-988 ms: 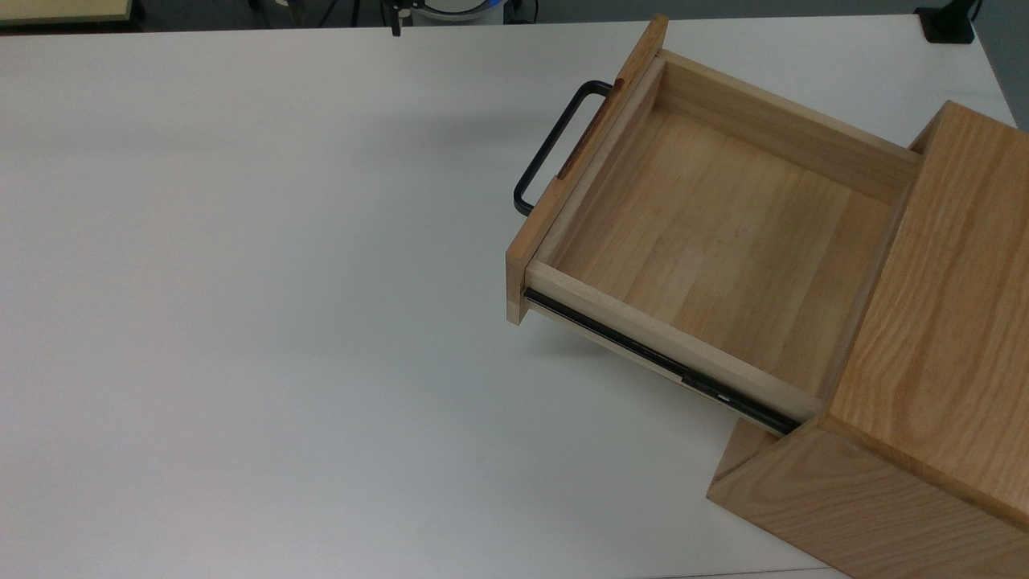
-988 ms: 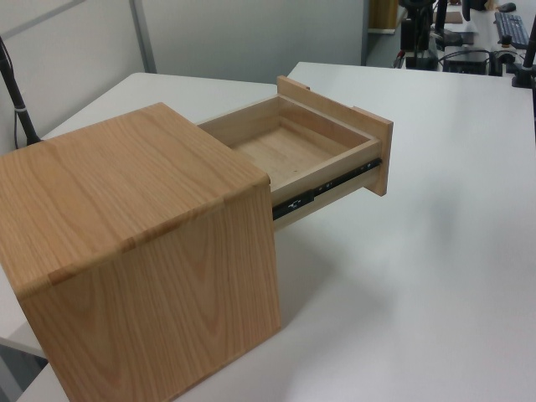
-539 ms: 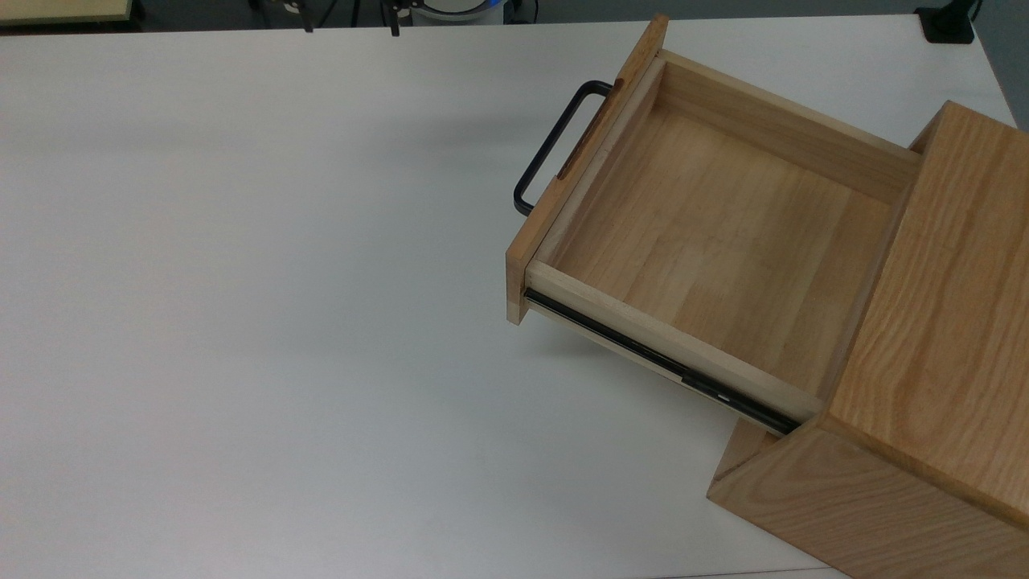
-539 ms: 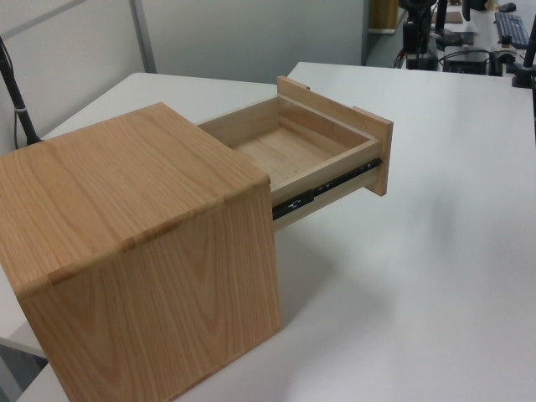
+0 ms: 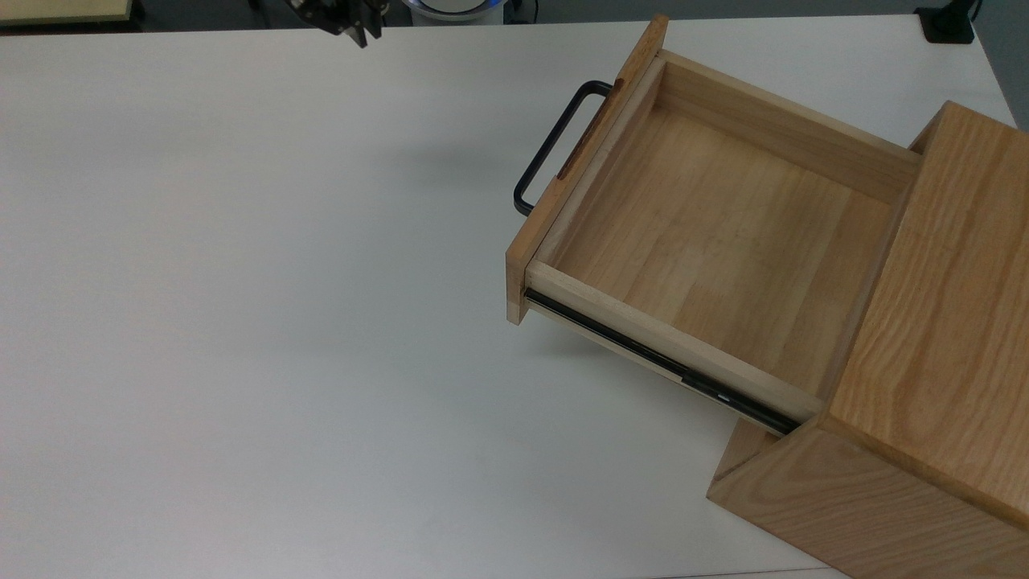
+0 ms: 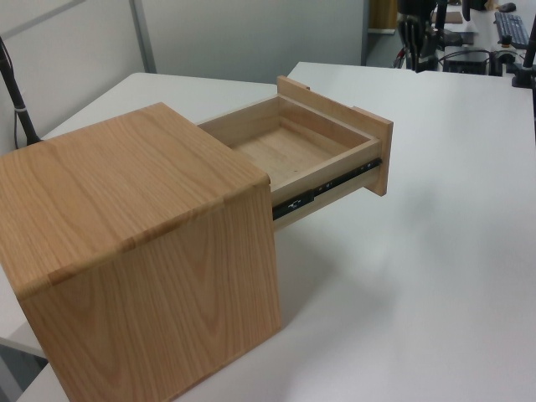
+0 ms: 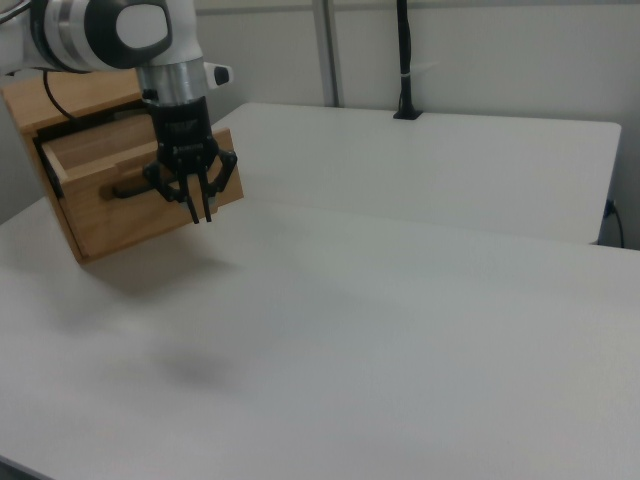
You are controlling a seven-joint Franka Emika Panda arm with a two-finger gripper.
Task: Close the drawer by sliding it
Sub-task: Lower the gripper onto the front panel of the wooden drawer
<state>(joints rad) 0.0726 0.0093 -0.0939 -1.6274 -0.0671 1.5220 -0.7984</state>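
Note:
The light wooden drawer stands pulled far out of the oak-grained cabinet, empty inside. Its black U-shaped handle faces the top view's left, and a black side rail is exposed. My gripper hangs at the top view's upper edge, well to the left of the handle and apart from it. In the right view the gripper points down above the table in front of the drawer front, its fingertips close together and holding nothing. The left view shows the drawer sticking out of the cabinet.
The white table stretches wide to the top view's left of the drawer. A black pole is clamped at the table's far edge in the right view. A black clamp sits at the top view's upper right corner.
The gripper has come further into the top view at its upper edge. The drawer and the cabinet have not moved.

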